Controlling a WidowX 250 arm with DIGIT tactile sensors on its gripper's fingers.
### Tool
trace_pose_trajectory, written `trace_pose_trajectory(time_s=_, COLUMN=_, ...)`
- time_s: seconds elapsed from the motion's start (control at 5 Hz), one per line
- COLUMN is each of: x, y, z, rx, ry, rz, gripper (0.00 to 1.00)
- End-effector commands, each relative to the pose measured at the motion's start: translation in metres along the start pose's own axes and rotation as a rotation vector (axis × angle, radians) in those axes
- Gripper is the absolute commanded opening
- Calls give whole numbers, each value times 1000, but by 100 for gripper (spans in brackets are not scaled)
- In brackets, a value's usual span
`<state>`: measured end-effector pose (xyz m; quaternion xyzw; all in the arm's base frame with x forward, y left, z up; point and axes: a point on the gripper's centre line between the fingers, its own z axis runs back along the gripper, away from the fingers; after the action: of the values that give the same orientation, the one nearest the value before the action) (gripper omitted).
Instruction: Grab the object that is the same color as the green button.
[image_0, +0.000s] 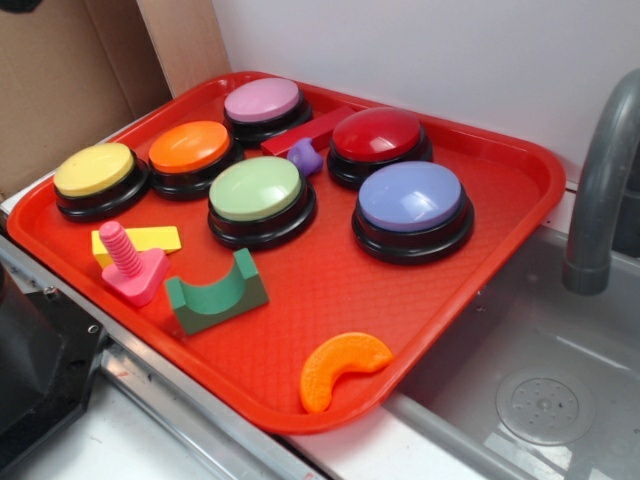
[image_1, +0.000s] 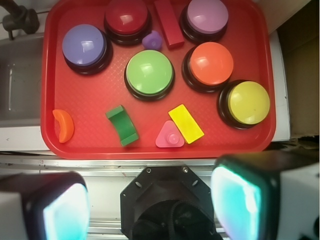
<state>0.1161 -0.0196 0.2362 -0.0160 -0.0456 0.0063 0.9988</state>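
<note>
The dark green arch block (image_0: 215, 293) lies on the red tray (image_0: 480, 250) near its front edge, arch cut facing up. In the wrist view the green block (image_1: 122, 125) sits below the tray's (image_1: 95, 95) middle, just down-left of the green button (image_1: 149, 72). That light-green dome button (image_0: 256, 190) stands on its black base right behind the block. My gripper (image_1: 150, 212) is open, its teal pads (image_1: 65, 215) wide apart with nothing between them. It hangs high over the tray's middle, well apart from the block.
An orange crescent (image_0: 342, 368), a pink screw toy (image_0: 130, 265) and a yellow block (image_0: 150, 240) flank the green block. Yellow (image_0: 95, 170), orange (image_0: 190, 147), mauve (image_0: 262, 100), red (image_0: 377, 135) and blue (image_0: 410, 197) buttons fill the tray. A sink faucet (image_0: 600, 190) stands right.
</note>
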Motion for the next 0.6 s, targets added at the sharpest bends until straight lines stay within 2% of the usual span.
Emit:
trace_pose_trajectory(time_s=0.0, x=0, y=0, z=0, rx=0, ry=0, rz=0, gripper=100)
trace_pose_trajectory(time_s=0.2, x=10, y=3, z=-31, rx=28, ry=-53, rz=-74, gripper=100)
trace_pose_trajectory(time_s=0.4, x=15, y=-8, z=-61, rx=109, ry=-87, rz=-91, gripper=100)
